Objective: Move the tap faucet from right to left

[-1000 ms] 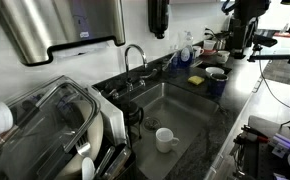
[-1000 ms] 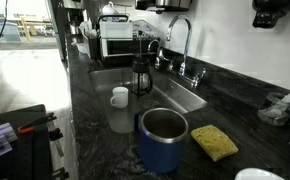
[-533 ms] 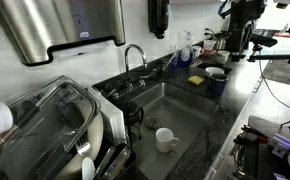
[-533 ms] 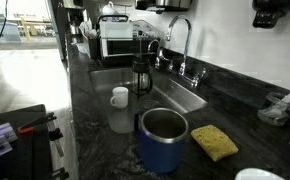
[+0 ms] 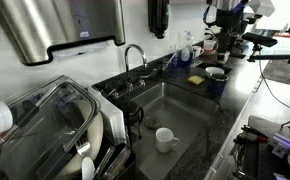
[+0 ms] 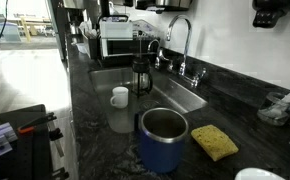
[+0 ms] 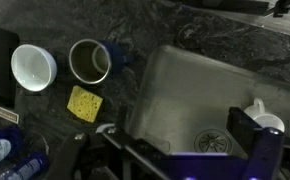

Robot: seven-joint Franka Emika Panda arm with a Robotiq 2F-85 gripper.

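The chrome gooseneck tap faucet stands behind the steel sink, its arched spout reaching over the basin; it also shows in an exterior view. My arm hangs high over the counter end, well apart from the faucet. In the wrist view my gripper looks down on the sink, its dark fingers spread wide with nothing between them.
A white cup sits in the sink. A blue mug, a yellow sponge and a white bowl are on the counter. A French press stands by the faucet. A dish rack fills one end.
My arm has shifted sideways along the counter toward the sink and faucet. The faucet and the other objects have not moved.
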